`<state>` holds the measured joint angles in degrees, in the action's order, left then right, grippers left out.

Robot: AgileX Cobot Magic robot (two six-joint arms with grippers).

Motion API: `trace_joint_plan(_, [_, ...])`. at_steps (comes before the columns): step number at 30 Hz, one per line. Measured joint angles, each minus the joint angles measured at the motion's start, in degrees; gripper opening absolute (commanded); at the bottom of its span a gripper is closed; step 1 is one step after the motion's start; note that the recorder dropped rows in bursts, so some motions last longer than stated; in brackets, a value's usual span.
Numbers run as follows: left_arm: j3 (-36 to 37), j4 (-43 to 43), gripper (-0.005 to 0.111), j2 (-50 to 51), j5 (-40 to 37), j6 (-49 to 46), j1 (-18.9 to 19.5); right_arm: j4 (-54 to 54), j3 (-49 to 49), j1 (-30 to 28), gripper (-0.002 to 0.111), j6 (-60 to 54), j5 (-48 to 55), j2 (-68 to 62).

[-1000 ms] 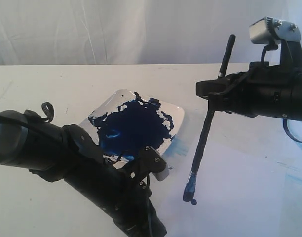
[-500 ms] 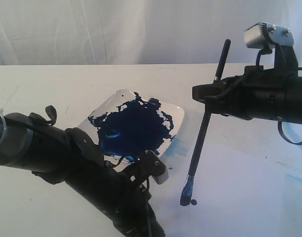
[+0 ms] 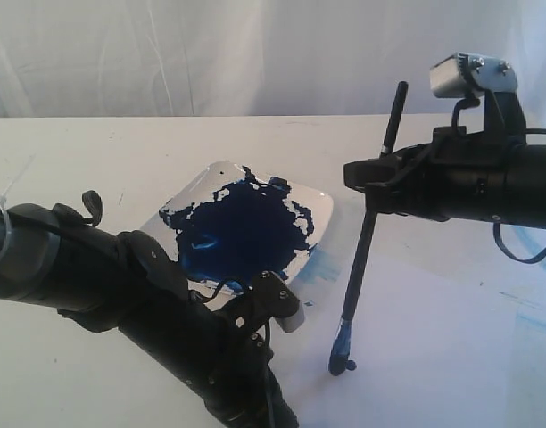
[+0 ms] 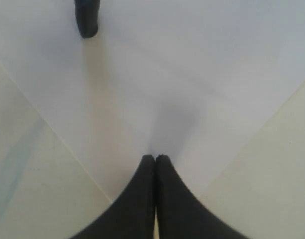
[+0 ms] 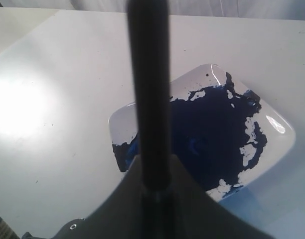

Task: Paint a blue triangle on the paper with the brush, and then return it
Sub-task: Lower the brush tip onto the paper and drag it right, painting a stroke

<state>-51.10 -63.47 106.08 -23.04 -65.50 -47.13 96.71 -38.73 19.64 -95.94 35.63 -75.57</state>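
Right gripper (image 3: 371, 178) is clamped on the brush (image 3: 359, 267). The brush stands near upright, with its blue tip meeting the paper (image 3: 434, 357). Left gripper (image 4: 155, 158) is empty, jaws pressed together, at the paper's corner. The white dish (image 3: 321, 210), just beside the brush, holds dark blue paint (image 3: 242, 227). The right arm extends level; the left arm slants low.

No legible text, labels or signs.

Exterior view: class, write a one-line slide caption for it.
Right gripper holds the brush nearly upright, blue tip touching the paper beside the paint-filled dish.
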Motion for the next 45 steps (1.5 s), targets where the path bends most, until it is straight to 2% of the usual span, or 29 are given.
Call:
trace_joint_plan(5, [0.0, 0.0, 0.0, 0.0, 0.0, 0.0, 0.0, 0.5, 0.0, 0.0, 0.0, -1.6, -0.8, 0.0])
trace_joint_plan(45, [0.0, 0.0, 0.0, 0.0, 0.0, 0.1, 0.0, 1.4, 0.0, 0.0, 0.0, -8.3, -26.2, 3.5])
